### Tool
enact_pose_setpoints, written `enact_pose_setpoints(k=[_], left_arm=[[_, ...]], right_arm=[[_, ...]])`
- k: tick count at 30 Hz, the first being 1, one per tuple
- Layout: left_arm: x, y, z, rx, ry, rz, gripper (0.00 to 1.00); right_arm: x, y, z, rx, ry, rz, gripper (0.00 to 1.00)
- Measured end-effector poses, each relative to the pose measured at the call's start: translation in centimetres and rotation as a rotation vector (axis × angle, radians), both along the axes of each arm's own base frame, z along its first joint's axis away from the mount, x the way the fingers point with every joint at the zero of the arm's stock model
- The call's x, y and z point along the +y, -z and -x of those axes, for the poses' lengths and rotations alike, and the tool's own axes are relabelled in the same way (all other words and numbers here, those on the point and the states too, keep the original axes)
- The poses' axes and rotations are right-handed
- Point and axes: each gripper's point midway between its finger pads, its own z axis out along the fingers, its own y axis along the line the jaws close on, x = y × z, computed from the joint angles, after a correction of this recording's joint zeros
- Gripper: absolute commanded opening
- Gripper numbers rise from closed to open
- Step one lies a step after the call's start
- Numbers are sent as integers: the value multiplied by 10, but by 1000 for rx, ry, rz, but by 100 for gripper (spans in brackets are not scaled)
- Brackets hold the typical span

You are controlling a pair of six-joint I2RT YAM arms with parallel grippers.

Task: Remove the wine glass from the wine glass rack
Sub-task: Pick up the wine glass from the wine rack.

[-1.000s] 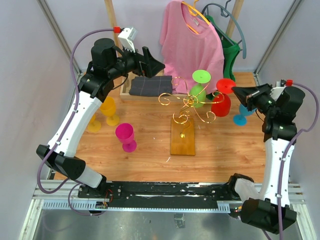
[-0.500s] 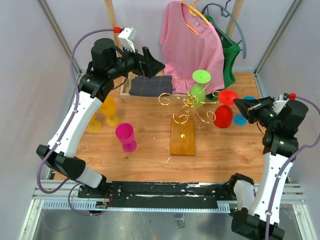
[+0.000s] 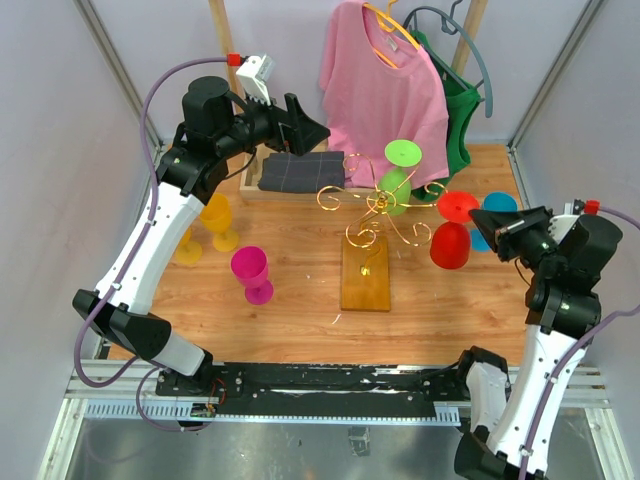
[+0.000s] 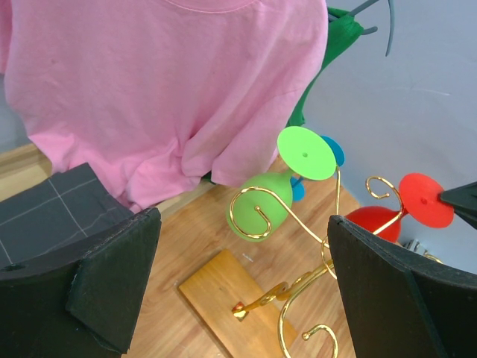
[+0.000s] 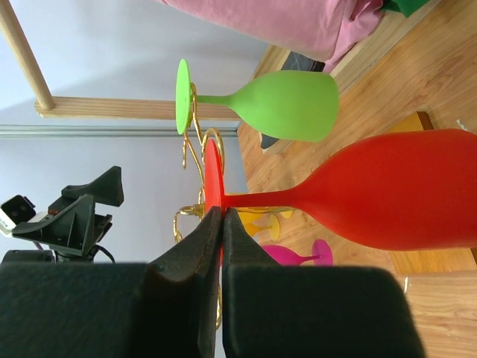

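The red wine glass [image 3: 452, 230] is held upside down by the right gripper [image 3: 497, 222], whose jaws are pressed together on the edge of the round foot, as is seen in the right wrist view. The glass hangs just to the right of the wine glass rack [image 3: 368, 240], and it seems to be already free of the gold wire arms, although in the top view the bowl is very near to the right spiral. It is not yet set down on the bench [image 3: 300, 290].

A green wine glass [image 3: 398, 178] is hanging on the rack behind its centre post. The left gripper [image 3: 312, 128] is held wide apart, with nothing between its fingers, above and behind the rack to the left, near the pink shirt [image 3: 385, 80].

The glass looks like coloured plastic, so it is judged to be light and stiff, and not very fragile. The surface appears smooth, and the grip on the thin foot edge is small, therefore the bowl may swing or slip if it is moved quickly. A firmer hold would be expected on the stem [image 5: 264, 198], just under the foot. The rack itself is thin wire and may be pulled over if the bowl catches a spiral.
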Motion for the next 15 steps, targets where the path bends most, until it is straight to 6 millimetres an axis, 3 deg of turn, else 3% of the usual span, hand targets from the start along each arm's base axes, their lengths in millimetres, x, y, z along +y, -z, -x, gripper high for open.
enact_pose_setpoints(k=[15], left_arm=[[-1, 0, 1, 0, 3, 0, 99]], right_arm=[[3, -40, 22, -60, 51, 50, 1]])
